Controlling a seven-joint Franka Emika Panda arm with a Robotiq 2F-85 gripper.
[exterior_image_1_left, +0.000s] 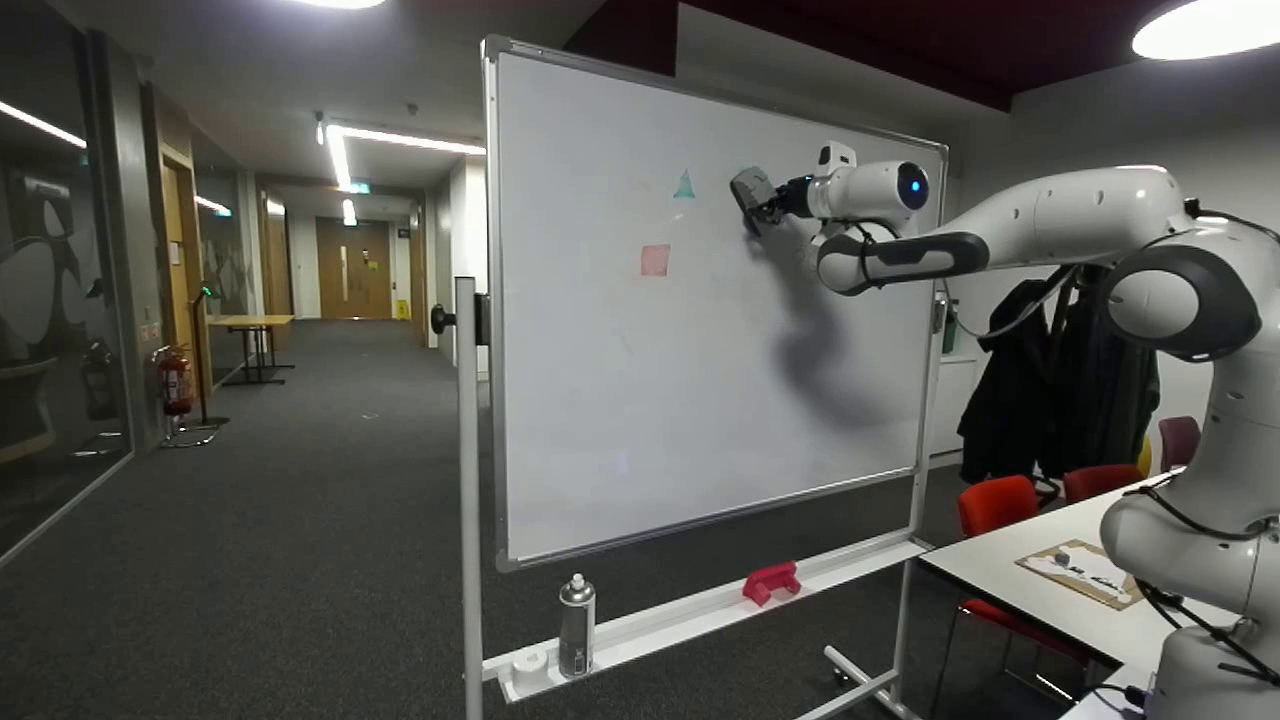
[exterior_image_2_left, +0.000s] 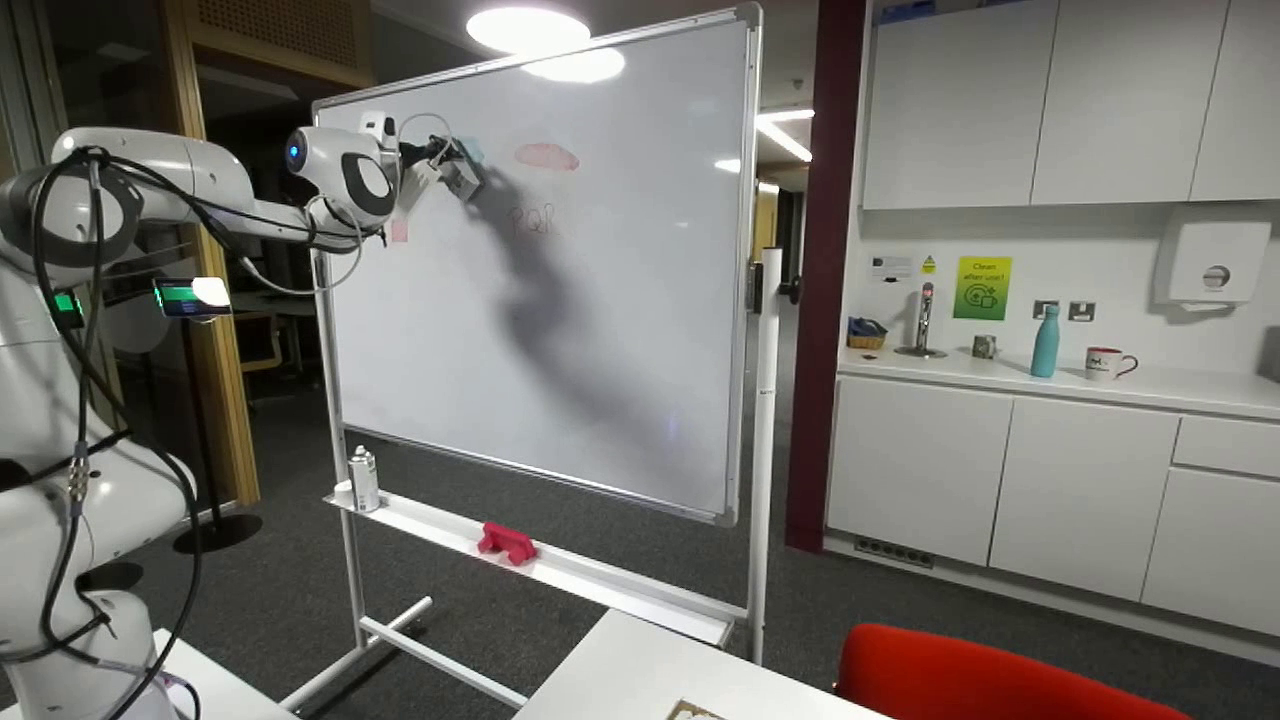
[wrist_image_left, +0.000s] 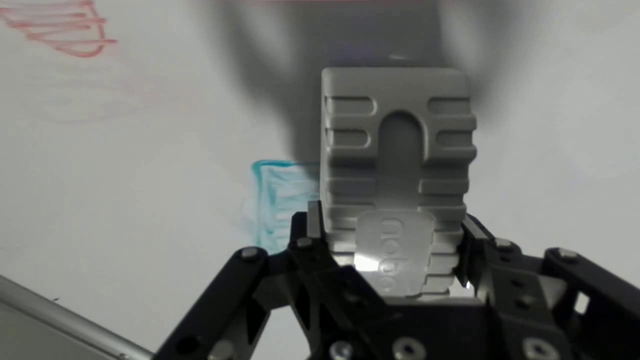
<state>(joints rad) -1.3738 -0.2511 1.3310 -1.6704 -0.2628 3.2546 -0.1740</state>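
Observation:
My gripper (wrist_image_left: 394, 222) is shut on a grey ribbed board eraser (wrist_image_left: 402, 150), with one finger on each long side. The eraser also shows in both exterior views (exterior_image_1_left: 752, 188) (exterior_image_2_left: 462, 180), tilted close to the whiteboard (exterior_image_1_left: 640, 400); I cannot tell whether it touches the surface. In the wrist view a teal square (wrist_image_left: 282, 200) lies left of the eraser, partly hidden behind it, and a red hatched shape (wrist_image_left: 65, 27) is at upper left. In the exterior views the board also bears a teal triangle (exterior_image_1_left: 684, 186), a red square (exterior_image_1_left: 655, 260), a red oval (exterior_image_2_left: 547, 156) and faint red letters (exterior_image_2_left: 535, 218).
The board's lower tray (exterior_image_1_left: 680, 622) holds a spray can (exterior_image_1_left: 577, 628), a white roll (exterior_image_1_left: 529, 668) and a red bracket-like piece (exterior_image_1_left: 772, 582). White tables (exterior_image_2_left: 640, 670) and red chairs (exterior_image_2_left: 980, 680) stand in front. The board's metal edge (wrist_image_left: 65, 320) shows at lower left in the wrist view.

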